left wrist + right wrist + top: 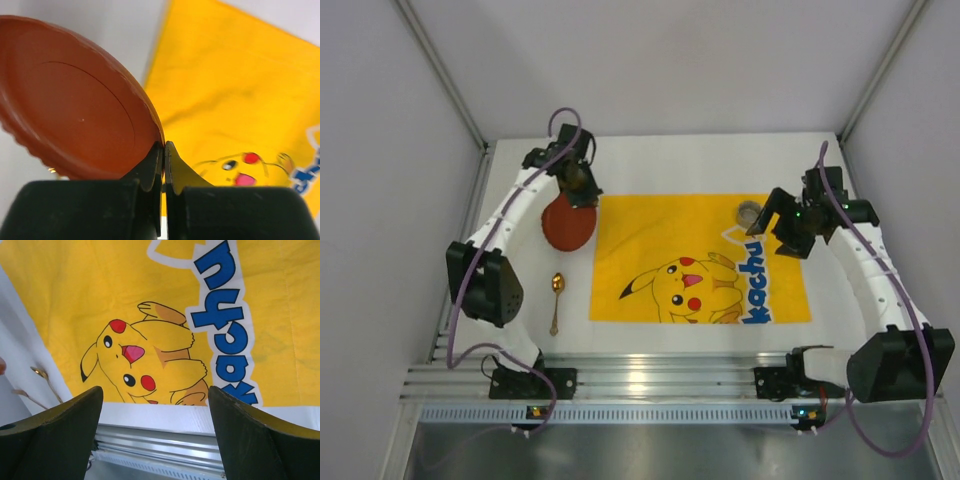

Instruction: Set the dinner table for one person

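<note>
Yellow mat (650, 225) reads "kachu" in blue on plain white surface (670, 160), silver rail (650, 380); left jaws clamped on red-brown plate (567, 225), right jaws apart.

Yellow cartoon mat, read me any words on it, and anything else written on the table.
"kachu": blue letters outlined in white, on the yellow cartoon mat, beside the cartoon character.
No writing can be seen on the red plate or the spoon.
</note>
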{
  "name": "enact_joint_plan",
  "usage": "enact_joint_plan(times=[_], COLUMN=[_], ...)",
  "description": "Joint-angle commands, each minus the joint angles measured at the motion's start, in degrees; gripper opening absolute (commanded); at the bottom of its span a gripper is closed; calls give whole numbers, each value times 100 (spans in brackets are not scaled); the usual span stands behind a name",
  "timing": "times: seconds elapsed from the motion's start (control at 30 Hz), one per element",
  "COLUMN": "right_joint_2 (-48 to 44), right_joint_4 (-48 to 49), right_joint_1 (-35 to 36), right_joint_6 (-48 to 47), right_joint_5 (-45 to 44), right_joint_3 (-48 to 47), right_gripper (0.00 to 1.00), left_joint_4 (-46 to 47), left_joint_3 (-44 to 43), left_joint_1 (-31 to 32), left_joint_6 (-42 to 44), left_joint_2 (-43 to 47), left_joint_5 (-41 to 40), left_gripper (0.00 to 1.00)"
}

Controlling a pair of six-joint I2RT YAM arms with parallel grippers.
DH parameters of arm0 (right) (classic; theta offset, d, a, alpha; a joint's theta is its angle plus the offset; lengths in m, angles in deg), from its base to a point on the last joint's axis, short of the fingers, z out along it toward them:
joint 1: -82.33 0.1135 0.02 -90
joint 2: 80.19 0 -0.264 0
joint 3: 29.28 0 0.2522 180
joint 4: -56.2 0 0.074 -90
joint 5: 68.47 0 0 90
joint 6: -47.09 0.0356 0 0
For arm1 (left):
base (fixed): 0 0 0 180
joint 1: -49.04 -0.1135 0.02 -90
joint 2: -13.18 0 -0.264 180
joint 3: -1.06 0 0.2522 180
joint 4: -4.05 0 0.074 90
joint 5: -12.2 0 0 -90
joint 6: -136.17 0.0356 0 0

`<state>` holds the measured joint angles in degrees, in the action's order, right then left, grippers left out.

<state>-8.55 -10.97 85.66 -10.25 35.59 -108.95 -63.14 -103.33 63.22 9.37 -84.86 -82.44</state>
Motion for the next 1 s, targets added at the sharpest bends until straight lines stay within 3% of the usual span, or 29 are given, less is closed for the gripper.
enact_joint_plan(times=[0.0, 0.2, 0.3, 0.47, 0.77, 0.8, 0.83, 0.97], right_joint_2=[-387, -904, -1168, -1644, -1960, -1960, -1952, -1908], right_joint_4=[-238, -1267, -1488, -1699, -1928, -1928, -1928, -1858], right_joint_1=[27, 18, 18, 18, 18, 10, 9, 18], right_joint_6=[82, -102, -137, -67, -173, -173, -173, -208], right_joint_5=[-376, -1737, -2047, -2022, -2101, -2110, -2092, -2022], right_joint_3=[-133, -291, -247, 130, 307, 315, 333, 316], right_gripper=[87, 90, 92, 92, 93, 93, 93, 93], left_joint_4=[-273, -387, -309, 315, 544, 657, 702, 685], left_joint_3=[-988, -2579, -2907, -2916, -2996, -2935, -2908, -2864], left_joint_1=[1074, 2570, 3002, 3434, 3785, 3812, 3838, 3882], left_joint_6=[-389, -372, -363, -530, -908, -917, -926, -847], left_joint_2=[-653, -2077, -2561, -2922, -3441, -3441, -3450, -3354], left_joint_5=[376, 429, 673, 860, 1334, 1352, 1361, 1098], left_gripper=[0, 0, 0, 0, 0, 6, 22, 55])
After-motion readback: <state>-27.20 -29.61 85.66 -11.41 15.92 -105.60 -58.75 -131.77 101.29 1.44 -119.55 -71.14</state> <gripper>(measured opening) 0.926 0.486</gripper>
